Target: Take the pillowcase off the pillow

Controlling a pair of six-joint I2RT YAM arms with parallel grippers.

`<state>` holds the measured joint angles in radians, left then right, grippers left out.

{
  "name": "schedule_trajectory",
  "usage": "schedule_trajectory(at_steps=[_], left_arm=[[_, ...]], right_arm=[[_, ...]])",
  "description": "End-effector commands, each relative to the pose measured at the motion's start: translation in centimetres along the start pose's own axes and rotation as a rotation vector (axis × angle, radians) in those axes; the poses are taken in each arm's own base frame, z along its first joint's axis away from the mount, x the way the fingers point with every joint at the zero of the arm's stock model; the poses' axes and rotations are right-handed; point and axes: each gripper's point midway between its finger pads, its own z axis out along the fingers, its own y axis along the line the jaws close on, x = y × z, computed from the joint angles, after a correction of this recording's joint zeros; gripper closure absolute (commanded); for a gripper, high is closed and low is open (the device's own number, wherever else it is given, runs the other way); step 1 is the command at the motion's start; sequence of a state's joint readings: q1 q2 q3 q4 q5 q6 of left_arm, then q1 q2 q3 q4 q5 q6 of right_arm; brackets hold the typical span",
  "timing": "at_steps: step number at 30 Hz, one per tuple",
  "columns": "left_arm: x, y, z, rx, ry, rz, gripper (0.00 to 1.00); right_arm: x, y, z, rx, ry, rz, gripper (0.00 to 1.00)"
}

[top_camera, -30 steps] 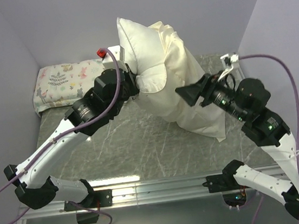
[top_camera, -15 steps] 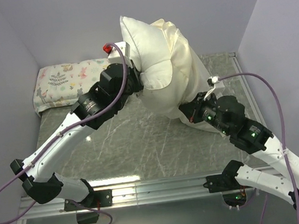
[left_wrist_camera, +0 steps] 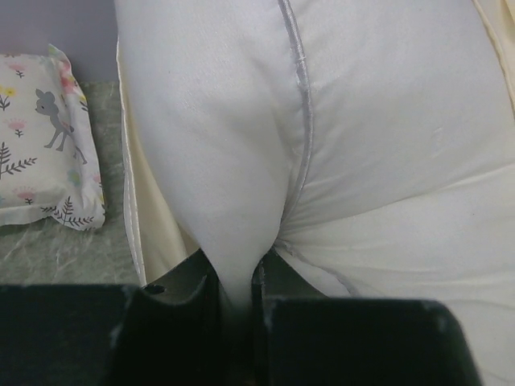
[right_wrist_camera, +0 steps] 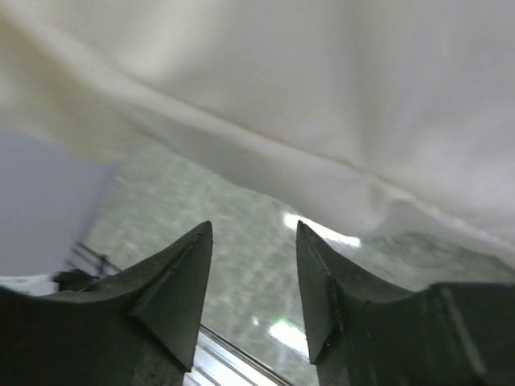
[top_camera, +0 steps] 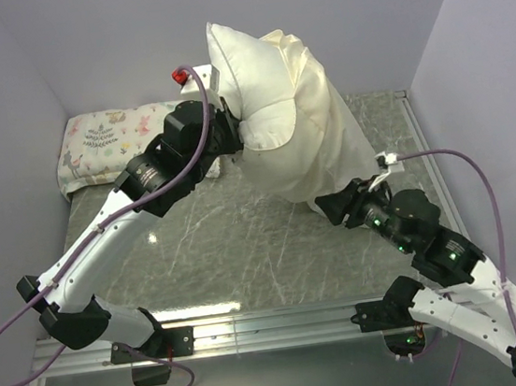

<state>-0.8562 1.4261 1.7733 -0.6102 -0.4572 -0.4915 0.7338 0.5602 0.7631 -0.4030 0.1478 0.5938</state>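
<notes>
The white pillow point(top_camera: 245, 72) hangs upright above the table, its top end bare. The cream pillowcase point(top_camera: 322, 143) still sleeves its lower part and right side. My left gripper point(top_camera: 232, 132) is shut on a pinched fold of the pillow's white fabric point(left_wrist_camera: 241, 161), with a strip of cream case point(left_wrist_camera: 157, 225) beside it. My right gripper point(top_camera: 333, 206) is open and empty, well above the table just under the case's bottom end. In the right wrist view the gripper point(right_wrist_camera: 253, 233) shows a wide gap, with the case point(right_wrist_camera: 322, 96) hanging above it, not touching.
A small floral animal-print pillow point(top_camera: 106, 141) lies at the back left against the wall, also in the left wrist view point(left_wrist_camera: 40, 145). The grey marbled table point(top_camera: 217, 245) is walled at left, back and right. A metal rail point(top_camera: 274, 323) runs along its near edge.
My right gripper has dropped from the case's right side to below its bottom end, nearer the front. The left arm still holds the pillow up about where it was.
</notes>
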Motion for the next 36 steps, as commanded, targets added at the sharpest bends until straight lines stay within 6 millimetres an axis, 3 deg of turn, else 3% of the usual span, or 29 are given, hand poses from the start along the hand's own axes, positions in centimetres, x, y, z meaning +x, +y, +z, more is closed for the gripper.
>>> schedule_trajectory(at_steps=[1, 5, 10, 16, 19, 21, 22, 23, 26, 29, 36], left_arm=[[-2.5, -1.0, -0.2, 0.046, -0.079, -0.038, 1.00], [-1.8, -1.1, 0.2, 0.050, -0.052, -0.028, 1.00], [-1.3, -1.2, 0.2, 0.057, -0.034, -0.029, 1.00], [-0.7, -1.3, 0.2, 0.064, -0.021, -0.030, 1.00], [-0.6, -1.3, 0.1, 0.071, -0.019, -0.032, 1.00], [-0.6, -1.5, -0.1, 0.083, -0.017, -0.036, 1.00], [-0.9, -1.5, -0.4, 0.089, -0.023, -0.039, 1.00], [-0.8, -1.6, -0.4, 0.094, -0.022, -0.039, 1.00], [-1.1, -1.6, -1.0, 0.109, -0.025, -0.041, 1.00], [-1.6, -1.9, -1.7, 0.134, -0.039, -0.057, 1.00], [-4.0, -2.3, -4.2, 0.200, -0.115, -0.148, 1.00]], right_arm=[[-5.6, 4.3, -2.1, -0.140, -0.153, 0.033, 0.45], [-7.8, 5.4, -2.4, -0.150, -0.204, 0.039, 0.38], [-9.7, 8.1, -1.9, -0.222, -0.228, 0.068, 0.34], [-9.8, 9.6, -0.3, -0.227, -0.223, 0.092, 0.32], [-9.5, 9.5, 0.6, -0.189, -0.211, 0.098, 0.34], [-9.3, 9.1, 0.9, -0.169, -0.211, 0.106, 0.49], [-9.1, 8.6, 1.1, -0.148, -0.217, 0.113, 0.61], [-9.0, 8.3, 1.2, -0.136, -0.216, 0.115, 0.83], [-8.3, 7.2, 1.4, -0.094, -0.210, 0.107, 1.00], [-7.0, 5.8, 1.3, -0.052, -0.185, 0.094, 1.00], [-0.1, 0.2, 1.4, 0.057, -0.080, 0.080, 1.00]])
